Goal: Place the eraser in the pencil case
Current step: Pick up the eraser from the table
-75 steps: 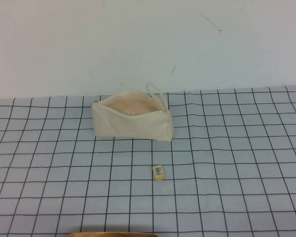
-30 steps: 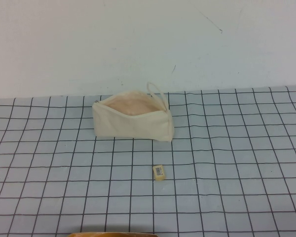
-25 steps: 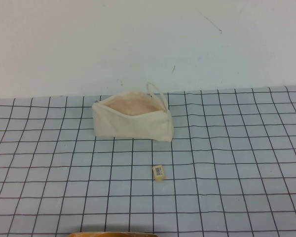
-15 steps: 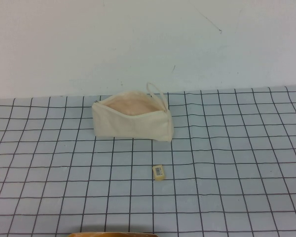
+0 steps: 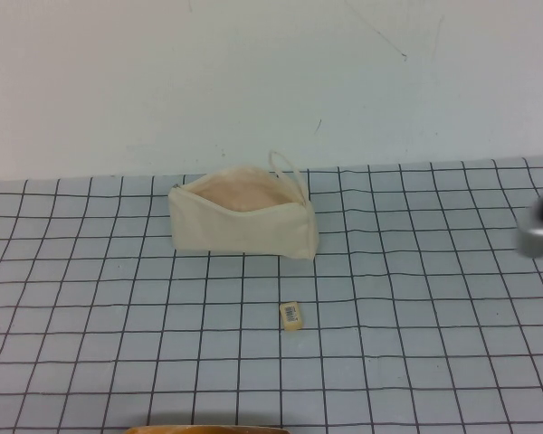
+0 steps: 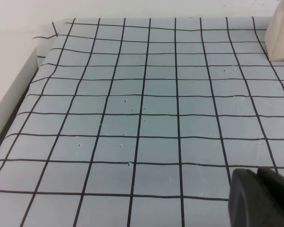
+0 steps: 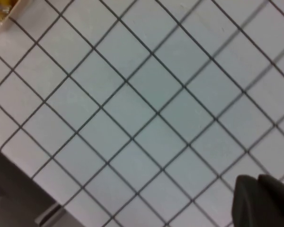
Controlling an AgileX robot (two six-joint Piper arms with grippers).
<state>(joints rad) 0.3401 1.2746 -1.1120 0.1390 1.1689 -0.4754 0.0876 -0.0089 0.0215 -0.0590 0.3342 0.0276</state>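
Observation:
The cream pencil case [image 5: 242,221] stands at the back middle of the grid cloth, its zip open and the pinkish lining showing; one corner of it shows in the left wrist view [image 6: 280,38]. The tiny pale yellow eraser [image 5: 291,315] lies on the cloth about two squares in front of it, label up. My right arm [image 5: 538,231] shows blurred at the right edge, far from both. My right gripper [image 7: 261,201] is shut and empty above bare cloth. My left gripper [image 6: 260,198] is shut and empty over the cloth's left part, out of the high view.
A white wall stands behind the cloth. A brown curved object [image 5: 208,429] peeks in at the near edge. The cloth's left edge [image 6: 35,80] drops to a white surface. The right wrist view shows the cloth's edge [image 7: 19,156] and something yellow [image 7: 0,12].
My right arm has come into the high view at the right edge, blurred by motion. The pencil case and the eraser have not moved.

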